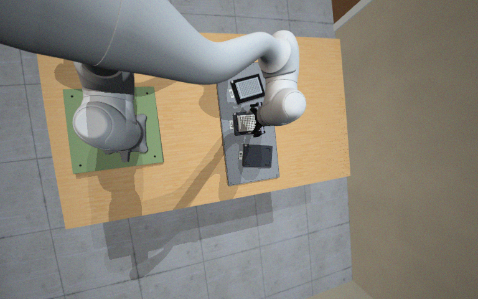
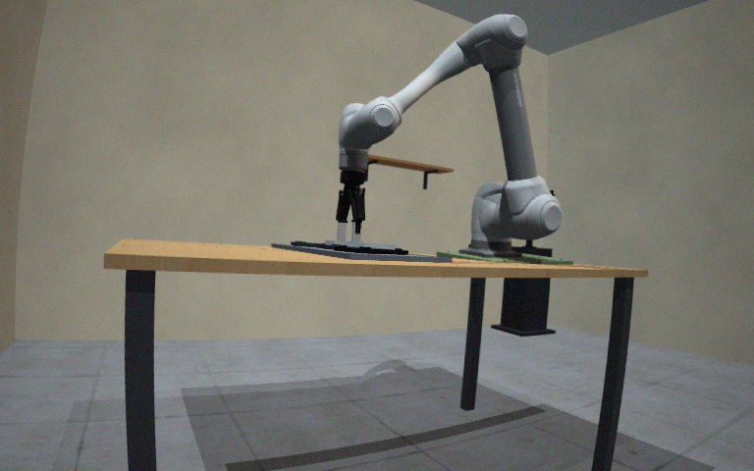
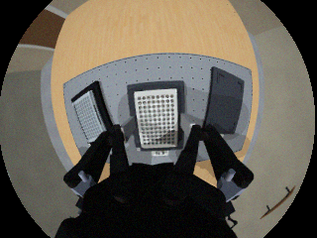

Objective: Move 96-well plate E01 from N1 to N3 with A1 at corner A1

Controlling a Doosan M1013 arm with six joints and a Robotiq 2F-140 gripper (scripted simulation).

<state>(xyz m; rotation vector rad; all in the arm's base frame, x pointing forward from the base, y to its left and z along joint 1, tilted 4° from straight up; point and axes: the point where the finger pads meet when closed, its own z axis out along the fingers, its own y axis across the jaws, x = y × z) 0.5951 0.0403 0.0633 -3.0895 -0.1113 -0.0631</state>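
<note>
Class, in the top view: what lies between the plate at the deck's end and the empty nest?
The other 96-well plate on its nest, with the open gripper over it. The top and wrist views both show this.

Arm (image 2: 428,72) bent over forward, wrist (image 2: 353,158) vertical, end effector (image 2: 348,229) pointing straight down, fingers parted, gripping nothing.

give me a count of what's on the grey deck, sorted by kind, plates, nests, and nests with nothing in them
Well plates: 2, one at the far end, one under the gripper
Nests: 3
Nests without a plate: 1
Total things on the deck: 5 (2 plates, 3 nests)
</note>
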